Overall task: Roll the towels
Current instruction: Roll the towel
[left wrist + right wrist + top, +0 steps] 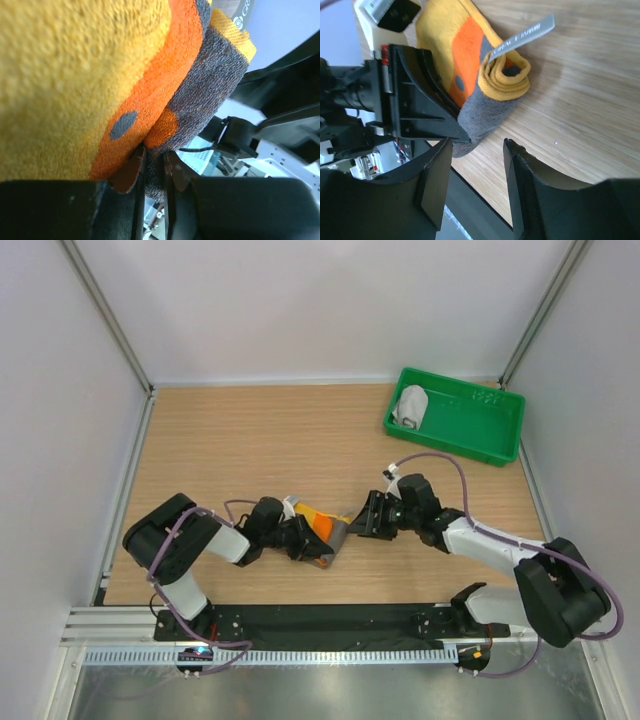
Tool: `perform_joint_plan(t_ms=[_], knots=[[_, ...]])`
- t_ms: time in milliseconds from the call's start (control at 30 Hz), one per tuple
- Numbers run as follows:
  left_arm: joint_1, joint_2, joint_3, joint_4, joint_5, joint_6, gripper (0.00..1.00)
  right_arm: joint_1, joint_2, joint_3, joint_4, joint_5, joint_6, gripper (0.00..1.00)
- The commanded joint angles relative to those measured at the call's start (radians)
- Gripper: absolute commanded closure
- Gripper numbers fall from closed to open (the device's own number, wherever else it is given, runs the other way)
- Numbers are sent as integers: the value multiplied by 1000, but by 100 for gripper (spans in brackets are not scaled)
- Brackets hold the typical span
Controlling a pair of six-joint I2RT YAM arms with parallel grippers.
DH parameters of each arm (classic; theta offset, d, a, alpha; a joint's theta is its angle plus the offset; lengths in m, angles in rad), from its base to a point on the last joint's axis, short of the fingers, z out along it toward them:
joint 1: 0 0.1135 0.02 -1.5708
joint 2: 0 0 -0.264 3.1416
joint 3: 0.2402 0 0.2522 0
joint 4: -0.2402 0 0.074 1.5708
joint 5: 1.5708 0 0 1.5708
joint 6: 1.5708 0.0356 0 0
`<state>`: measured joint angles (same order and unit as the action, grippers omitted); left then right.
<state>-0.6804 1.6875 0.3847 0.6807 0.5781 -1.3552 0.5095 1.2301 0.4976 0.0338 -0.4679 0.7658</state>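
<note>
The orange and yellow patterned towel [322,526] lies partly rolled on the wooden table between the two arms, its grey backing outward at the near end. My left gripper [298,538] is shut on a fold of its grey edge [154,172]. In the right wrist view the towel's rolled end [502,80] shows a spiral with a grey label. My right gripper [477,147] stands open just short of the grey end, with nothing between its fingers. The plain light grey towel [411,405] sits rolled in the green tray.
The green tray [470,425] stands at the back right corner of the table. White walls and metal frame posts close in the table on three sides. A black base rail [320,620] runs along the near edge.
</note>
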Motion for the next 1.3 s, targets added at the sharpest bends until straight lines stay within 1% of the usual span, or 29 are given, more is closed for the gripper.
perform_joint_plan(t_ms=[0, 33, 133, 333, 433, 600, 733, 767, 867, 967, 1000, 1067, 1167, 1200, 1233, 1267], knots=[[21, 29, -7, 76, 62, -68, 100, 58, 54, -19, 139, 51, 30, 48], [24, 35, -9, 76, 66, -71, 100, 66, 71, -24, 170, 58, 32, 48], [42, 41, -13, 74, 72, -76, 100, 83, 144, -50, 242, 75, 41, 43], [58, 60, -24, 69, 80, -74, 100, 96, 290, -82, 412, 64, 84, 41], [58, 70, -30, 77, 81, -74, 100, 112, 330, -80, 454, 69, 96, 40], [61, 80, -32, 94, 86, -78, 100, 130, 364, -70, 474, 78, 105, 40], [61, 78, -29, 95, 89, -76, 100, 138, 390, -64, 488, 86, 107, 51], [61, 78, -27, 95, 91, -76, 100, 142, 394, -64, 492, 84, 110, 60], [61, 77, -27, 95, 91, -70, 100, 147, 410, -57, 506, 81, 118, 70], [61, 67, -27, 74, 78, -47, 100, 149, 398, -47, 486, 87, 121, 71], [61, 64, -26, 54, 74, -36, 99, 150, 393, -41, 453, 94, 118, 72], [61, 43, -20, -25, 52, 5, 95, 150, 378, -16, 402, 106, 96, 72], [61, -1, -1, -154, 20, 71, 89, 152, 344, 24, 295, 133, 63, 76], [61, -18, 6, -191, 8, 94, 88, 152, 330, 36, 235, 149, 53, 77], [61, -35, 16, -242, -4, 116, 85, 152, 325, 60, 206, 155, 46, 77], [61, -73, 37, -332, -41, 166, 83, 152, 322, 71, 181, 158, 30, 78]])
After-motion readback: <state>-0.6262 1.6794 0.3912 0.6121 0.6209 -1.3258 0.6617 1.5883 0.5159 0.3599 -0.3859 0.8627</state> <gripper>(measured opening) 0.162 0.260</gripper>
